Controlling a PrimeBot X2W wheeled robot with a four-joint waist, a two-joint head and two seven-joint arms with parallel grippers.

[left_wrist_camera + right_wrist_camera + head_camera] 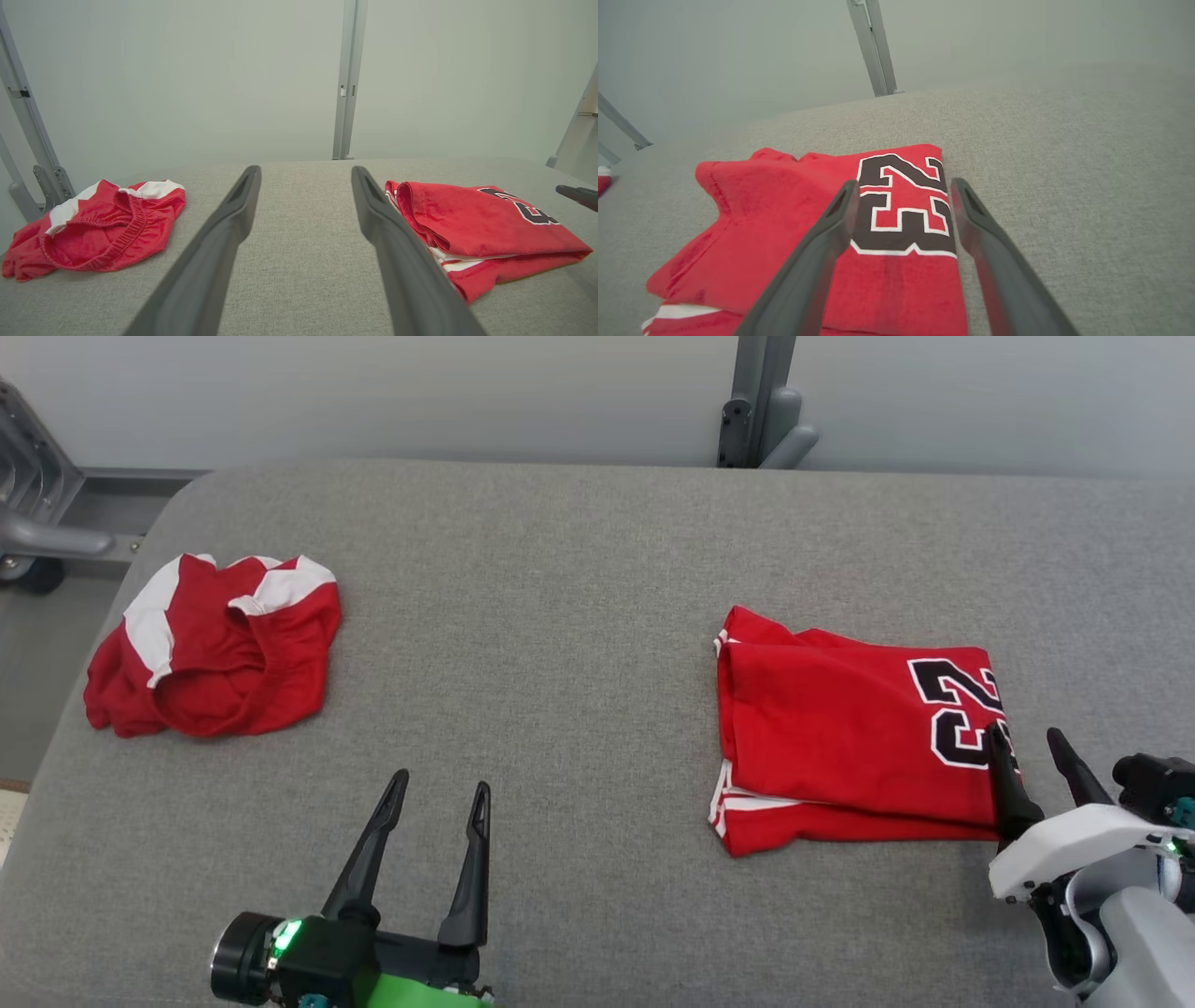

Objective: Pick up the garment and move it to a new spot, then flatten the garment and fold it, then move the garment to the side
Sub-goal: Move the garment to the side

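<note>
A red jersey (pixel 840 728) with a black "23" lies folded on the right of the grey padded table (pixel 579 616). A crumpled red and white garment (pixel 215 644) with an elastic waistband lies at the far left. My right gripper (pixel 1026 732) is open, with its fingers over the jersey's right edge by the number; in the right wrist view the right gripper (pixel 904 183) straddles the "23" on the jersey (pixel 775 224) and holds nothing. My left gripper (pixel 442 782) stands open over bare table at the front, between the two; the left wrist view shows the left gripper (pixel 304 170), the crumpled garment (pixel 103 228) and the jersey (pixel 481 224).
A grey metal post (pixel 761 401) rises behind the table's far edge. A metal frame (pixel 37 504) stands beyond the rounded left corner, where the floor shows. Bare grey padding lies between the two garments and along the back.
</note>
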